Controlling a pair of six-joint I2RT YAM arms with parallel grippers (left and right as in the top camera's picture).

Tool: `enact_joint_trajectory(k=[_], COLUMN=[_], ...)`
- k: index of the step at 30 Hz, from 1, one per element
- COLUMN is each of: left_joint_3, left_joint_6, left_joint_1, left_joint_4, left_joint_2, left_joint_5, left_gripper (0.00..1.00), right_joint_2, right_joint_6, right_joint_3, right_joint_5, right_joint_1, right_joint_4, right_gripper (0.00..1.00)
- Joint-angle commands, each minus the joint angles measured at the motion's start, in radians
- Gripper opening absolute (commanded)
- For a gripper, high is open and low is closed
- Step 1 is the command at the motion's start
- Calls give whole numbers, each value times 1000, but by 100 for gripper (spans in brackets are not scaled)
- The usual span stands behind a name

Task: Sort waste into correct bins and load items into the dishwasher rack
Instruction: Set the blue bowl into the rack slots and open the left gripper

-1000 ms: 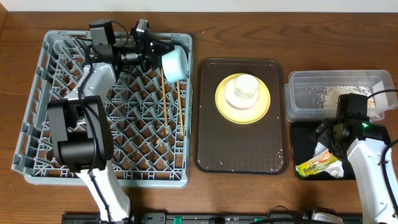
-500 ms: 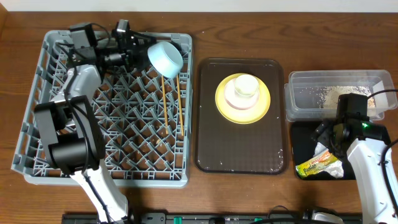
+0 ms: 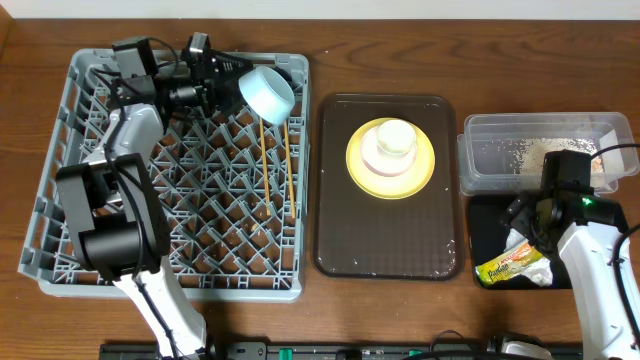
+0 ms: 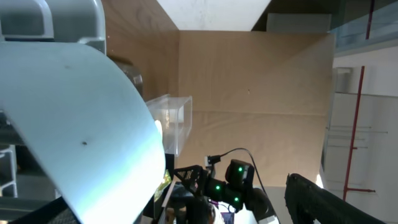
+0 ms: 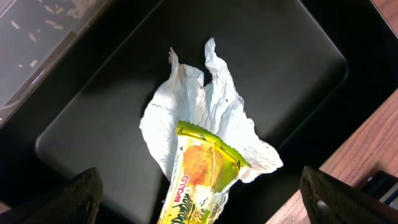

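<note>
Leaning on its side at the back right corner of the rack [image 3: 55, 170], the light blue bowl [image 3: 267, 93] sits right at the fingertips of the left claw [image 3: 232, 78]. That claw's jaws are spread wide and clamp nothing; its wrist view shows one finger [image 4: 323, 199] standing clear of the bowl's wall. Two chopsticks [image 3: 288, 175] lie on the grid just in front of the bowl. Over the black tub [image 5: 93, 124], the right claw [image 5: 202, 199] hovers, spread wide and empty, above the napkin [image 5: 205, 106] and wrapper [image 5: 199, 168].
</note>
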Motion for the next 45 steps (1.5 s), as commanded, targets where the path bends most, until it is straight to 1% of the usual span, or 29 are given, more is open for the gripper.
enact_joint_trajectory(k=[1, 4, 7, 11, 16, 22, 29, 30, 31, 33, 34, 35, 39, 41, 44, 45], left_joint_3=[-14, -26, -29, -29, -29, -29, -29, -29, -29, -29, -29, -29, -29, -29, -29, -29], left_joint_6=[14, 62, 150, 237, 302, 367, 367, 368, 377, 418, 429, 436, 454, 457, 457, 456], left_joint_1=[-10, -14, -16, -16, -19, -18, -20, -25, -33, -62, -85, -110, -265, -350, -455, -480], left_joint_4=[-19, -86, -208, -339, -434, -550, -595, -613, -626, -652, -666, -674, -667, -660, -645, -637], left_joint_2=[13, 13, 13, 13, -5, -111, -311, -347, -373, -425, -448, -464, -488, -473, -441, -430], left_joint_5=[22, 9, -46, -137, -223, -409, -613, -663, -696, -759, -799, -836, -1006, -1132, -1328, -1371], left_gripper=[88, 88, 88, 89, 88, 88, 87, 79, 65, 28, 19, 7, 6, 7, 11, 11], right_joint_2=[-8, -8, -8, -8, -8, -8, -8, -8, -8, -8, -8, -8, -8, -8, -8, -8], right_joint_6=[-4, -4, -4, -4, -4, -4, -4, -4, -4, -4, -4, -4, -4, -4, -4, -4], right_joint_3=[12, 12, 12, 12, 12, 12, 12, 12, 12, 12, 12, 12, 12, 12, 12, 12], right_joint_5=[21, 21, 21, 21, 21, 21, 21, 21, 21, 21, 21, 21, 21, 21, 21, 21], right_joint_1=[-7, -7, -7, -7, -7, -7, -7, -7, -7, -7, -7, -7, -7, -7, -7, -7], right_joint_4=[-1, -1, -1, -1, -1, -1, -1, -1, -1, -1, -1, -1, -1, -1, -1, -1], right_gripper=[99, 99, 99, 99, 99, 99, 99, 99, 99, 99, 99, 99, 99, 99, 99, 99])
